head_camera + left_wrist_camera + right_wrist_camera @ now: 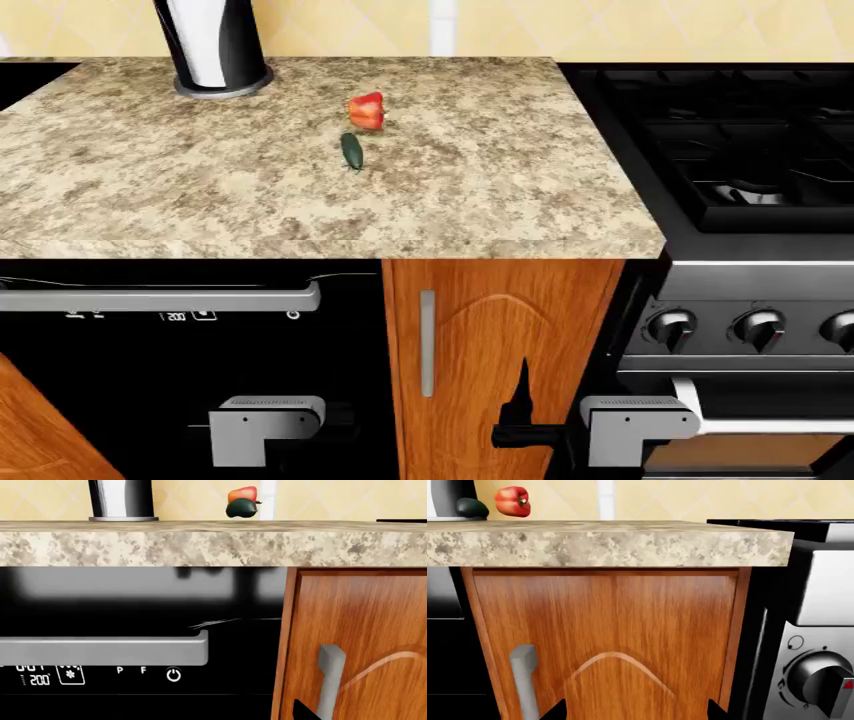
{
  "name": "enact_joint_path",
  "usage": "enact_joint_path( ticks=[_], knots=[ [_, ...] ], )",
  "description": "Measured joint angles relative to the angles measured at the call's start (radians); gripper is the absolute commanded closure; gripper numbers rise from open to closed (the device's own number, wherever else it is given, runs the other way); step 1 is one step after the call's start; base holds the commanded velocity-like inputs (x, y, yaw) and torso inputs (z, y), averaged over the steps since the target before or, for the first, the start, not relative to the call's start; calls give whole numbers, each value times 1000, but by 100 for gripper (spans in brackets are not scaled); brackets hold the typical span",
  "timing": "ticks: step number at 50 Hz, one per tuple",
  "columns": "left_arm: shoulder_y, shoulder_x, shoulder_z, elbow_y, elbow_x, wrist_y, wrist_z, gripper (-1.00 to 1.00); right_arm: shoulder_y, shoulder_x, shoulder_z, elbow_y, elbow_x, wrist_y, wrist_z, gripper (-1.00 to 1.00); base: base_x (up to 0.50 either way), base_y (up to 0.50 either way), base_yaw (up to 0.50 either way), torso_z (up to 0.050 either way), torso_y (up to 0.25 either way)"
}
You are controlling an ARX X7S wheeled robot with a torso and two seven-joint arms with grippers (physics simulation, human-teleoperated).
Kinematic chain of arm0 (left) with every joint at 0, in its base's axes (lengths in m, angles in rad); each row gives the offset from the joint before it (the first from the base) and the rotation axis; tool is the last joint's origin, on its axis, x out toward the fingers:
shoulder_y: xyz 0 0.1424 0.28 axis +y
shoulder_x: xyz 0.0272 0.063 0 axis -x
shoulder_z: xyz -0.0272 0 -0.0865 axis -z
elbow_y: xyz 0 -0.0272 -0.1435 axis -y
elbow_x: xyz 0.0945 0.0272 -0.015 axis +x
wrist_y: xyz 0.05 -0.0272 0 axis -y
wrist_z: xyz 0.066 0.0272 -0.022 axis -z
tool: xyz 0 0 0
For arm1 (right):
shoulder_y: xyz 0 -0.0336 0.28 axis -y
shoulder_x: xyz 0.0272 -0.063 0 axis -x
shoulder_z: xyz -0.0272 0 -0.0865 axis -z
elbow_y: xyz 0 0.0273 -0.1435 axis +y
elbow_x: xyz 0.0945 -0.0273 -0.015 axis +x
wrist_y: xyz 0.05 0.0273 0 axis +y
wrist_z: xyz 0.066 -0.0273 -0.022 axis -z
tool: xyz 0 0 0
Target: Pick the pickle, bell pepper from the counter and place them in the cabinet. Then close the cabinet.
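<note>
Pincers, two, hang low before the cabinet door (501, 340), left (274, 425) and right (627, 425); their spread I cannot tell. One pickle (352, 151) and one pepper (367, 110) lie mid-desk (160, 190), nearer its back edge, just apart.

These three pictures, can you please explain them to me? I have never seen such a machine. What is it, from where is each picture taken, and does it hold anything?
It is a simulated two-armed robot in a kitchen. The head view looks down over a granite counter; the other two come from cameras near each gripper, low before the closed wooden cabinet door. On the counter lie a red bell pepper and a dark green pickle, beside a paper-towel roll. The left gripper and right gripper hold nothing; whether they are open is unclear.
</note>
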Motion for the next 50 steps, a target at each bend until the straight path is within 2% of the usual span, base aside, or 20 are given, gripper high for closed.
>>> enact_joint_path(
  ticks=[13, 19, 25, 32, 38, 50],
  knots=[
    [4, -29, 34, 31, -20, -19, -27, -100, -9, 26, -30, -23, 33, 13, 31, -100, 0, 0, 0, 0, 0],
    [-4, -55, 50, 142, -41, -102, -23, -100, -7, 46, -42, -97, 49, 68, 46, -100, 0, 0, 0, 0, 0],
    [-77, -88, 43, 332, -80, -296, -26, -100, 20, 76, -44, -237, 67, 197, 58, -100, 0, 0, 0, 0, 0],
    [-261, -124, 1, 557, -154, -634, -36, -100, 92, 119, -30, -406, 102, 403, 62, -100, 16, 0, 0, 0, 0],
    [-417, -154, -29, 667, -209, -872, -35, -100, 182, 159, -3, -532, 156, 582, 45, -100, 420, -148, 0, 0, 0],
    [-620, -216, -55, 778, -279, -1161, -20, -100, 350, 222, 52, -687, 253, 827, 9, -100, 441, -150, 0, 0, 0]
  ],
)
